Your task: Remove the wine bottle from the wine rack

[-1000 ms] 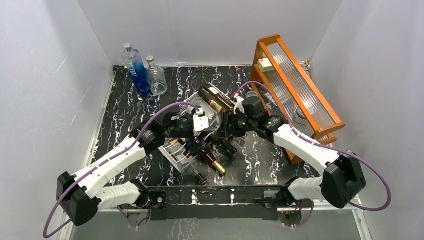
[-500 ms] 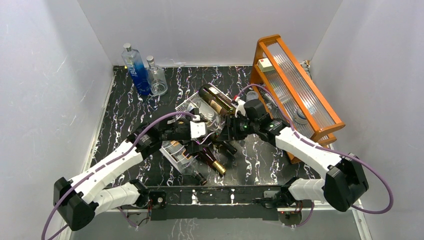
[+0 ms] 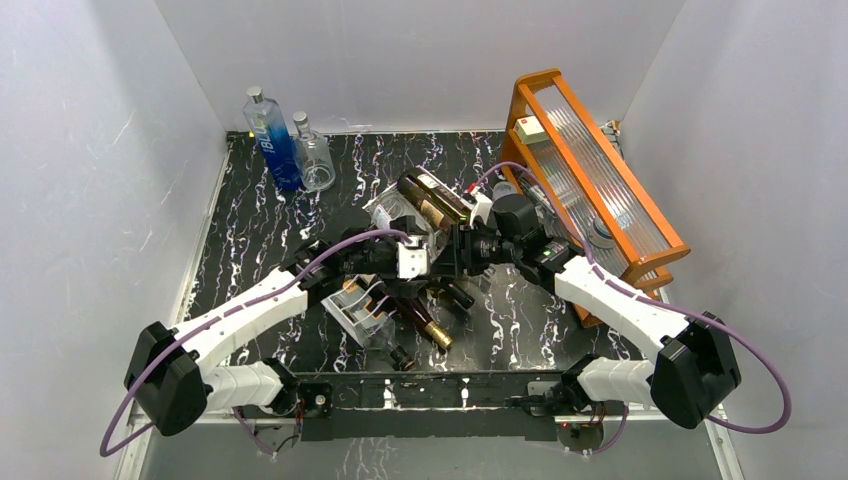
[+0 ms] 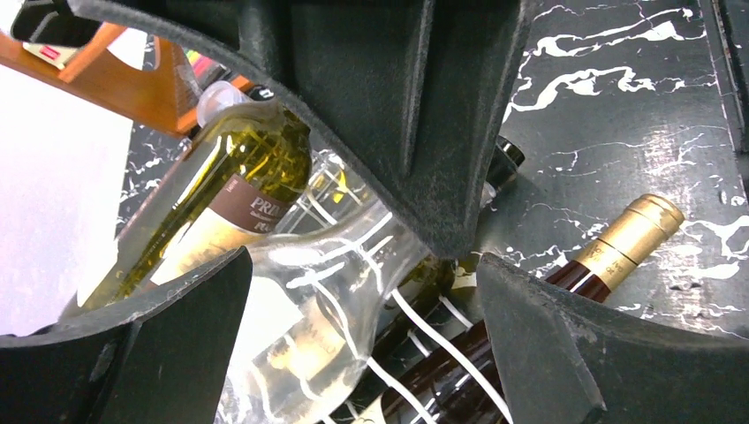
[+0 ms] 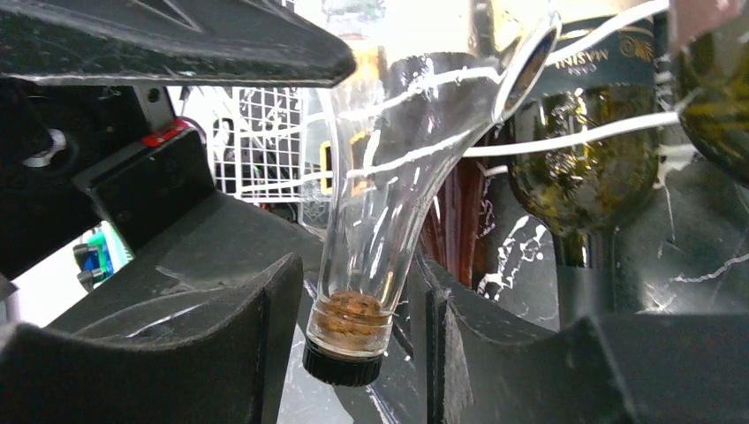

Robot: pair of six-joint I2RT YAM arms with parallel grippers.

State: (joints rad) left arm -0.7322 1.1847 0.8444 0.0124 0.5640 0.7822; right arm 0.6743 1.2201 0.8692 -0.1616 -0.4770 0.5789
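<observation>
The white wire wine rack (image 3: 352,308) stands mid-table with several bottles on it. A clear glass wine bottle (image 3: 428,238) lies on it, neck to the right. In the right wrist view its corked, black-capped neck (image 5: 366,265) sits between my right gripper's fingers, and my right gripper (image 5: 358,296) is half open around that neck. My left gripper (image 4: 364,344) is open, its jaws straddling the clear bottle's shoulder (image 4: 327,291); the left finger (image 4: 150,353) is at the glass and the right one stands off. The two grippers meet over the rack (image 3: 445,258).
A yellow-green bottle with a brown label (image 3: 432,198) lies on the rack's far side. A dark bottle with a gold foil top (image 3: 428,325) pokes out at the near side. A blue bottle (image 3: 270,140) and a clear one (image 3: 313,157) stand back left. An orange frame (image 3: 590,170) stands at the right.
My left arm has swung right and forward, bringing its open gripper over the clear bottle's shoulder. My right gripper has barely shifted at the neck.
</observation>
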